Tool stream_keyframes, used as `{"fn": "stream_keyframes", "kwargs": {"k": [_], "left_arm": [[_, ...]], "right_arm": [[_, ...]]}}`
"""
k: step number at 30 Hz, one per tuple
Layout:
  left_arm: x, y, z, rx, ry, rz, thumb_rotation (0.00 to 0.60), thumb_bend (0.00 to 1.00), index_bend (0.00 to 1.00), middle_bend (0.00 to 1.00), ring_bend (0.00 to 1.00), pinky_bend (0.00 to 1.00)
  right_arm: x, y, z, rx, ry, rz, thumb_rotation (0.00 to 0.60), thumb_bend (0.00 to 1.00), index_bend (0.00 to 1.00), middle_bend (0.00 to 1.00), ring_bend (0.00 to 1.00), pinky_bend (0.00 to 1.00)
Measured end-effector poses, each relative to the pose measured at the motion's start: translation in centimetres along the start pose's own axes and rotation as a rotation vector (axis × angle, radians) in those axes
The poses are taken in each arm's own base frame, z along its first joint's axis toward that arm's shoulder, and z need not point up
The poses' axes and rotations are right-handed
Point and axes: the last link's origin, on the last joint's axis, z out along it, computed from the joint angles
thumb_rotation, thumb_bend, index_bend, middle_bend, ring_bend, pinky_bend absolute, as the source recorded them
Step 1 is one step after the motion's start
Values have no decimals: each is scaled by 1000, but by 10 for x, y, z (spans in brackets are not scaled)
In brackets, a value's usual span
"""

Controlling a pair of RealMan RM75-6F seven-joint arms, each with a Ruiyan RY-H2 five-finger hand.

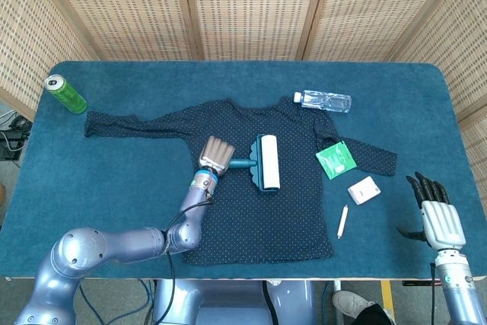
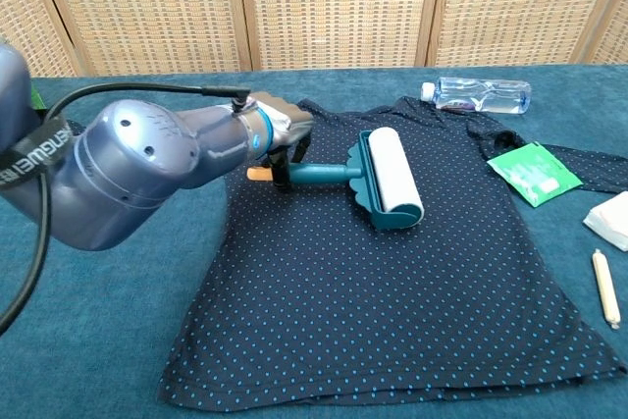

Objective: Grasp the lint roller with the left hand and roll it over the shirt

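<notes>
A dark navy dotted shirt point(image 1: 266, 211) point(image 2: 392, 311) lies flat across the middle of the blue table. My left hand point(image 1: 215, 154) point(image 2: 283, 134) grips the teal handle of the lint roller point(image 1: 266, 162) point(image 2: 388, 179). The roller's white drum rests on the shirt's chest, a little right of my hand. My right hand point(image 1: 434, 215) stays off the shirt at the table's front right corner, fingers apart and holding nothing. It does not show in the chest view.
A green can point(image 1: 65, 93) stands at the far left. A clear water bottle point(image 1: 326, 100) point(image 2: 481, 95) lies by the collar. A green packet point(image 1: 336, 159) point(image 2: 535, 173) lies on the right sleeve, with a white block point(image 1: 364, 189) and a wooden stick point(image 1: 342, 221) point(image 2: 605, 288) beside it.
</notes>
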Motion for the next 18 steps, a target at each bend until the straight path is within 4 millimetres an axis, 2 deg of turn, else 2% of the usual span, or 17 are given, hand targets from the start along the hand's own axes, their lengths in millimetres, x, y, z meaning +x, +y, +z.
{"fn": "stream_keyframes", "kwargs": {"k": [2, 8, 18], "left_arm": [[-2, -7, -2, 7, -2, -1, 600, 735, 912, 808, 714, 722], [-11, -44, -10, 49, -6, -4, 600, 735, 912, 808, 714, 722], [-44, -124, -35, 139, -28, -24, 600, 736, 912, 808, 714, 722]], "right_arm": [[0, -1, -1, 2, 1, 0, 600, 55, 0, 0, 0, 0], [0, -6, -3, 23, 5, -5, 600, 55, 0, 0, 0, 0], [-2, -15, -9, 59, 5, -16, 600, 55, 0, 0, 0, 0]]}}
